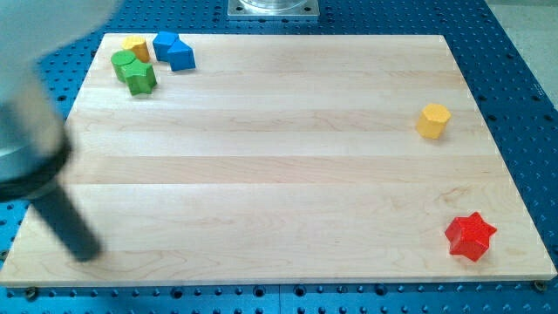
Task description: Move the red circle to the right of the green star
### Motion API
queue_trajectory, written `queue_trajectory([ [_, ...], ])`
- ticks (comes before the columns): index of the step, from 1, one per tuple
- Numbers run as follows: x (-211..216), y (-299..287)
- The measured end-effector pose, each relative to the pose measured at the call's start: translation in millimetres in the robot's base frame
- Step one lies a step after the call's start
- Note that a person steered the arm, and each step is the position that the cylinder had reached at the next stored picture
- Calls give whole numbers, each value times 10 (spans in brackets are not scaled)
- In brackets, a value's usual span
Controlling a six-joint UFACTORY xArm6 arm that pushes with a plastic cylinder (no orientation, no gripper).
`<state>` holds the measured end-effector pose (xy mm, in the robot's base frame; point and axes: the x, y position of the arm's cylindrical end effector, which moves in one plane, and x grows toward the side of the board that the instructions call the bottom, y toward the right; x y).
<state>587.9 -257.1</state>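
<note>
- Blue perforated table (514,52): fills the view and carries everything else.
- Wooden board (279,174): pale and rectangular, it lies flat on the table and covers most of it.
- Dark rod (54,205): blurred, it slants in from the view's left edge. It carries no claw and grips nothing.
- Tip (85,255): rests over the board's bottom-left corner, well apart from every block.
- Metal plate (274,9): grey, at the view's top edge, just beyond the board.
- Red block (471,235): appears star-shaped and stands alone near the board's bottom-right corner, on the opposite side of the board from the green blocks.
- Yellow hexagon (432,120): sits near the right edge, above the red block and apart from it.
- Blue blocks (174,50): two pressed together at the top-left corner; their shapes are unclear.
- Green star (140,78): the lowest piece of the top-left cluster, touching the green round block.
- Green round block (124,63): just up and left of the star.
- Small yellow block (135,45): sits behind the green pair, beside the blue blocks.
</note>
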Motion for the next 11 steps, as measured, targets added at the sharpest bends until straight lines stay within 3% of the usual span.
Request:
queue_trajectory([
  [1,-393,-478],
  [4,-2239,965],
  [5,-2122,823],
  [6,-1531,462],
  [7,-1807,183],
  [8,-2307,755],
  [9,-2524,961],
  [10,-2391,1424],
  [11,-2706,1676],
])
